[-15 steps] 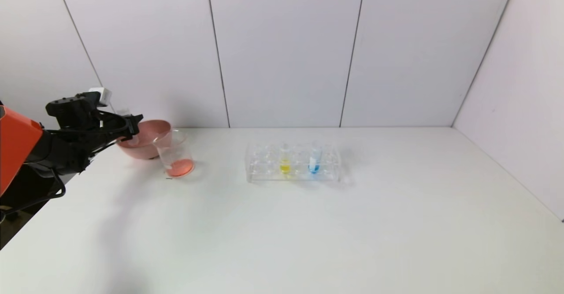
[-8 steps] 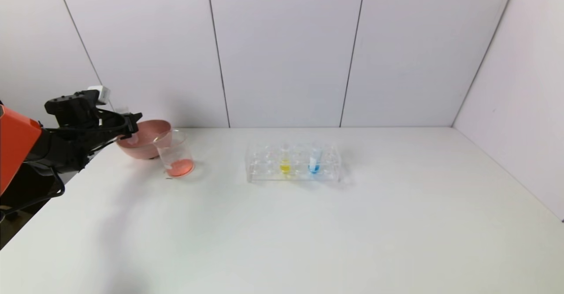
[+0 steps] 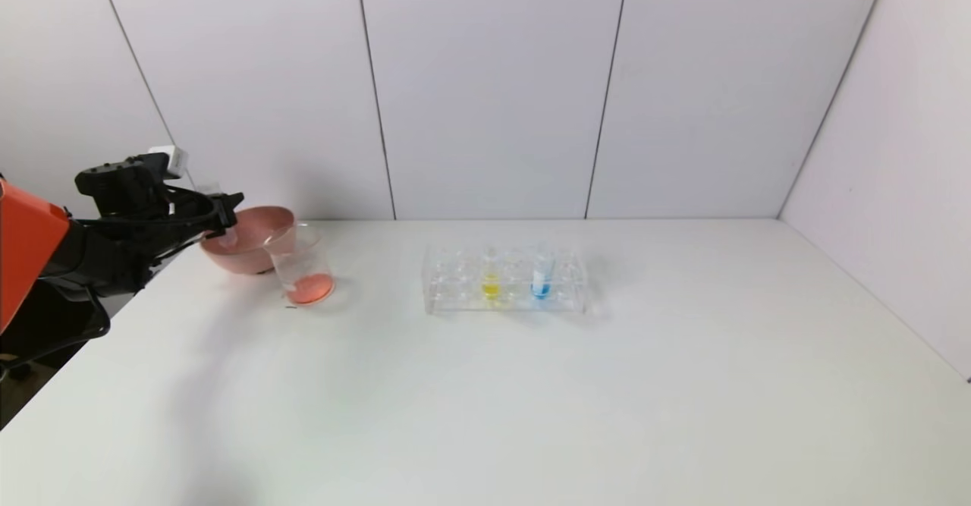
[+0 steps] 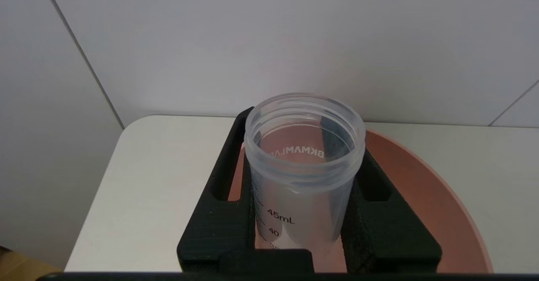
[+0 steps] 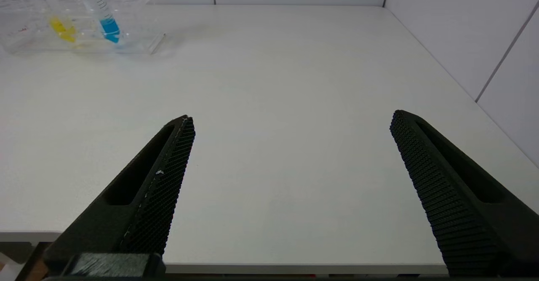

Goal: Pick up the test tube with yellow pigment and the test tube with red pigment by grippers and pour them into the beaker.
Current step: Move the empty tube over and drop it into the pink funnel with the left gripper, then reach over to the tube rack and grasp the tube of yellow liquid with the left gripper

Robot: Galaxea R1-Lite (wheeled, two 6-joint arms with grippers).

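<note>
My left gripper hangs over the pink bowl at the far left, shut on a clear graduated test tube. The tube's open mouth faces the wrist camera, its bottom end is hidden, and no red shows in it. The beaker stands just right of the bowl with red-orange liquid in its bottom. The test tube with yellow pigment stands upright in the clear rack at mid-table. My right gripper is open and empty by the table's near edge, far from the rack.
A blue-bottomed tube stands in the rack to the right of the yellow one. White wall panels close the table at the back and right. The table edge drops off at the left, beside the bowl.
My left gripper has stayed in nearly the same place over the bowl with the tube still in it. The beaker, rack and right arm have not moved.
</note>
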